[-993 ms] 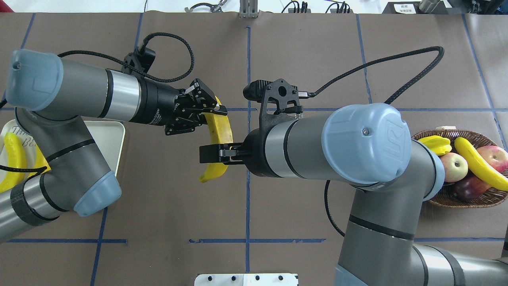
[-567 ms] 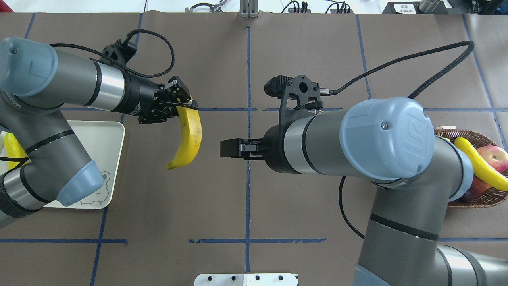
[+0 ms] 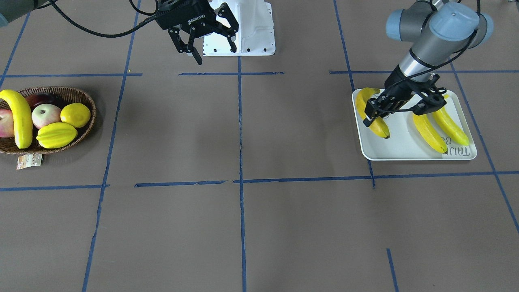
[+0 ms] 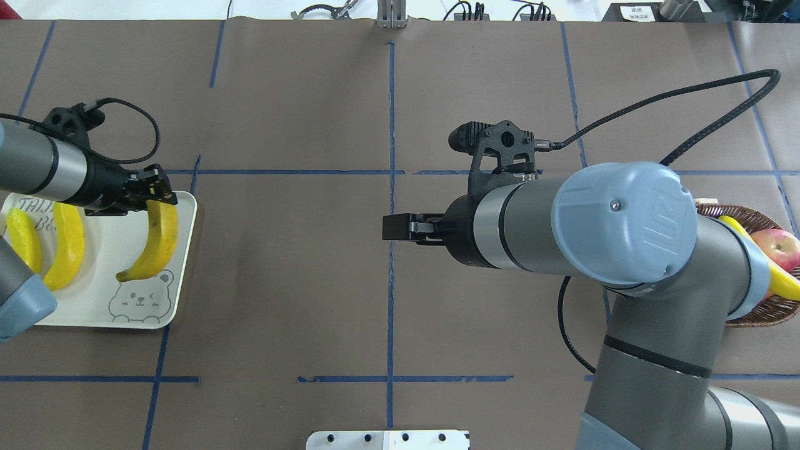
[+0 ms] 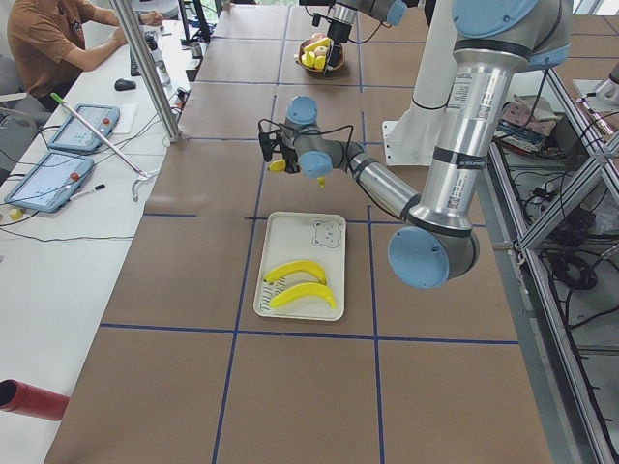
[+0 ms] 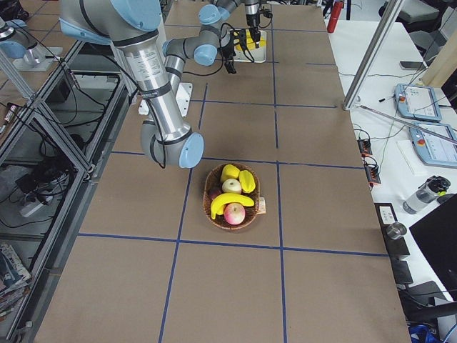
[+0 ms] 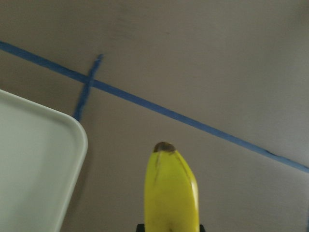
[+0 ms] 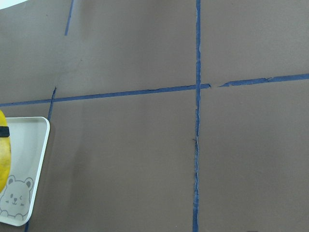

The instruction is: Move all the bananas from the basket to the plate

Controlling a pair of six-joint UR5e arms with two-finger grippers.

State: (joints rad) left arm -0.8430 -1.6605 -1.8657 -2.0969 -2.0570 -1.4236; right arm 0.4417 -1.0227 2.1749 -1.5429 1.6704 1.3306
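One banana (image 4: pixel 156 237) clamped in left pincer (image 4: pixel 160 195) over plate (image 4: pixel 94 253) edge; right pincer (image 3: pixel 216 52) spread wide

Rough woven wicker basket (image 3: pixel 90 125); smooth, slightly glossy white plate (image 4: pixel 87 300); smooth-skinned bananas (image 4: pixel 67 244); matt brown paper table cover (image 4: pixel 281 250).

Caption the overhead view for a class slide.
Left gripper holds a banana above the bear tray's edge; right gripper hovers open mid-table.

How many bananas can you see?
4. Two bananas lie on the plate, another banana is gripped in the left end effector near the plate, and one lies in the basket. None looks hidden.
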